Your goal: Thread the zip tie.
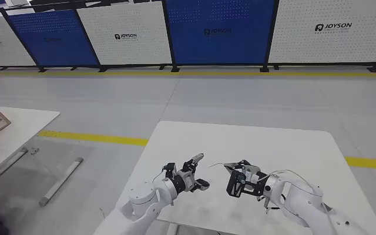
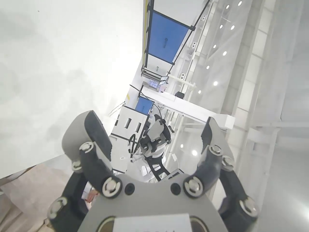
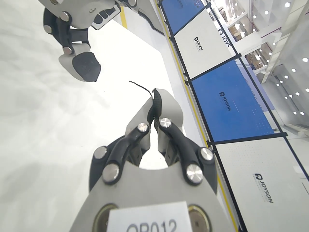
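right pincer (image 3: 155, 97) is clamped on the zip tie (image 3: 141, 87), held above the table (image 1: 247, 141). the thin black tail pokes out past its tips toward the left pincer (image 3: 120, 49). left pincer is wide open with nothing in it, close by and facing the tail. the tie's head is hidden, so i can't tell if a loop exists.

step looks like handover/alignment, threading not yet done. next move probably needs the left pincer to close finely on that floppy tail without bending it.

writing: logo print on the blue and white panels (image 1: 220, 29), and a printed white label (image 3: 147, 216) on the right wrist.
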